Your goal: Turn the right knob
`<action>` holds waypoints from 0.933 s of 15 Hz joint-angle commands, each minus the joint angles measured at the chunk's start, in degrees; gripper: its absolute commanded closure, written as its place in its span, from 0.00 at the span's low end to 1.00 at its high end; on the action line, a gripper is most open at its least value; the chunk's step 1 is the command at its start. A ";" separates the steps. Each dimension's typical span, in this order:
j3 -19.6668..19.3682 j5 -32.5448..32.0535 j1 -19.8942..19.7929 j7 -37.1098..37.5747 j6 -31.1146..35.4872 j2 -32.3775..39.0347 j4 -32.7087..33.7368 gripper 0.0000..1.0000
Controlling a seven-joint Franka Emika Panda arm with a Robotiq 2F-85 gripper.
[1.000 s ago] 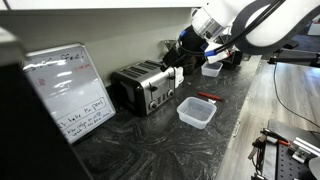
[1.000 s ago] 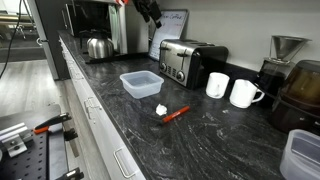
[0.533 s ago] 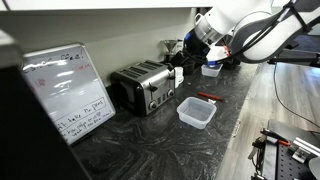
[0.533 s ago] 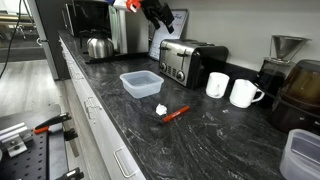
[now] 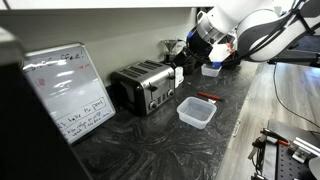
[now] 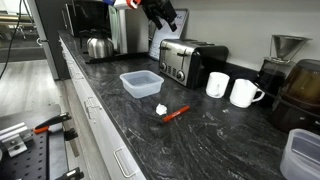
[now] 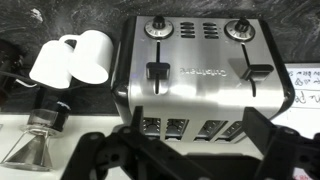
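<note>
End effector (image 7: pixel 165 140), open wide and empty, hovers above toaster (image 7: pixel 200 75); look-alike knobs (image 7: pixel 240 32) (viewed upside down, sides swapped) invite turning the wrong one.

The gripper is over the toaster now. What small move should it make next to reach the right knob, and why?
Probably shift the gripper down along the front of the toaster, lining it up with the knob seen at left in the wrist view. The jaws stand open over the slots, well apart from that knob, so nothing can be turned yet.
</note>
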 commanded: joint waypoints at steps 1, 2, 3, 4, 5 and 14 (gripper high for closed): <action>4.28 -8.58 -4.58 9.09 -4.23 -1.31 -0.69 0.00; 4.68 -9.63 -4.33 10.60 -4.97 -0.66 -0.83 0.25; 4.99 -10.33 -3.87 11.80 -5.45 0.07 -0.96 0.27; 5.19 -10.18 -3.11 12.48 -5.76 0.88 -1.16 0.33; 5.58 -10.27 -2.89 13.36 -5.64 1.68 -1.27 0.42; 5.46 -0.88 -1.19 8.60 2.35 12.63 1.01 0.99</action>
